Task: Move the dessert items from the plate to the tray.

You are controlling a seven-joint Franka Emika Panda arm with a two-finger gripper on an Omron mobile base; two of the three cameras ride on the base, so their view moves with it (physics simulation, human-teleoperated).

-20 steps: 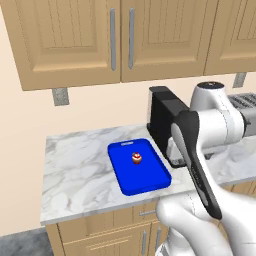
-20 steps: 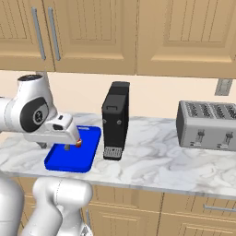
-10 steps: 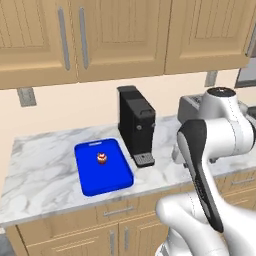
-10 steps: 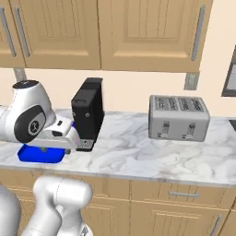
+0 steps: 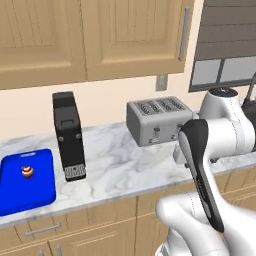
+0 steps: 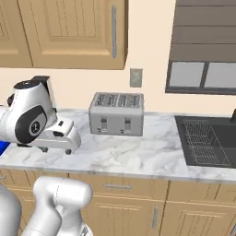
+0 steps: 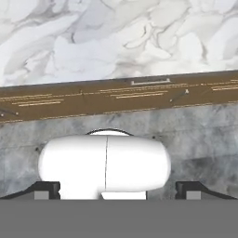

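Left base view: your flat bright blue rectangular tray (image 5: 26,182) lies at the left end of the grey-veined white marble counter (image 5: 125,167), with the small red-and-white cupcake-like piece (image 5: 27,172) on it; a tall black coffee machine (image 5: 68,136) stands just beside the tray, a silver four-slot toaster (image 5: 157,120) further right. Right base view: the toaster (image 6: 117,114) sits by the wall, a dark sink with wire rack (image 6: 207,140) to its right. Hand view: your gripper (image 7: 117,189) has its jaws spread wide, nothing between them.
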